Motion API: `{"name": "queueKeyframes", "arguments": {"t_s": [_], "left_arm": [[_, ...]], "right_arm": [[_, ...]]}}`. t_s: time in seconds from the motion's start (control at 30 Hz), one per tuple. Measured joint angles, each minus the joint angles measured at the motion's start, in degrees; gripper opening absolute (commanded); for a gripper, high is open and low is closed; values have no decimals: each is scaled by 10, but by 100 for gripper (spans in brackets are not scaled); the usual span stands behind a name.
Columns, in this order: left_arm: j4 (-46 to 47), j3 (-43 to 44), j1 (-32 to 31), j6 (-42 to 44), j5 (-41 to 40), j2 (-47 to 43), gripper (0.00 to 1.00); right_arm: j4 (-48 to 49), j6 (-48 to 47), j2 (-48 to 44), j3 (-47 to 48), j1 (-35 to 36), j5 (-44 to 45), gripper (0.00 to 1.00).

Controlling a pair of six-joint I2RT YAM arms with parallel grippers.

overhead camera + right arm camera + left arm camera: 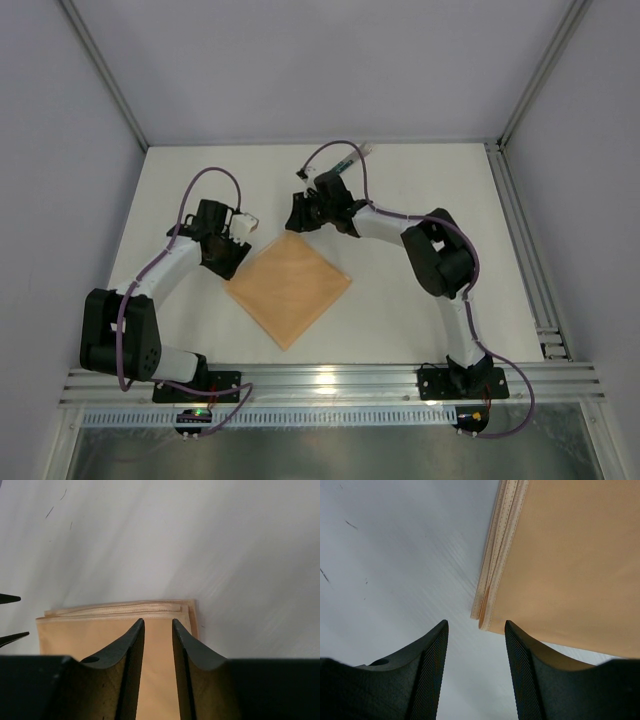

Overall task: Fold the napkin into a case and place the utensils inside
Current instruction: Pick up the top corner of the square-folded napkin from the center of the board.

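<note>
While poised at folded napkin [288, 288] mid-table, grips nothing: R gripper [158, 622] over far corner, jaws barely apart; L gripper [476, 625] just off left corner, approx half open; utensils [352, 158] at back.

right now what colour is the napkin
The napkin is plain peach-tan, unpatterned; best seen in the left wrist view.

The top external camera looked steeply down from above and behind the arm bases [195, 378], taking in the whole table [420, 190]. The 2 wrist cameras sat low and close, each facing out between its own fingers [427, 675]. All 3 views shared the napkin [288, 289].
</note>
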Motion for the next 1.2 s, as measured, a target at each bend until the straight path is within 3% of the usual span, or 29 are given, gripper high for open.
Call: {"name": "queueKeyframes", "arguments": {"t_s": [0.3,0.47,0.77,0.9,1.2], "left_arm": [[0,-2,0,1,0,0,52],[0,-4,0,1,0,1,52],[0,-4,0,1,0,2,52],[0,-4,0,1,0,2,52],[0,-4,0,1,0,2,51]], "right_arm": [[-37,-5,36,45,0,30,33],[-44,0,49,43,0,34,23],[-48,1,50,43,0,34,14],[-48,1,51,43,1,34,4],[-42,0,52,38,6,37,4]]}}
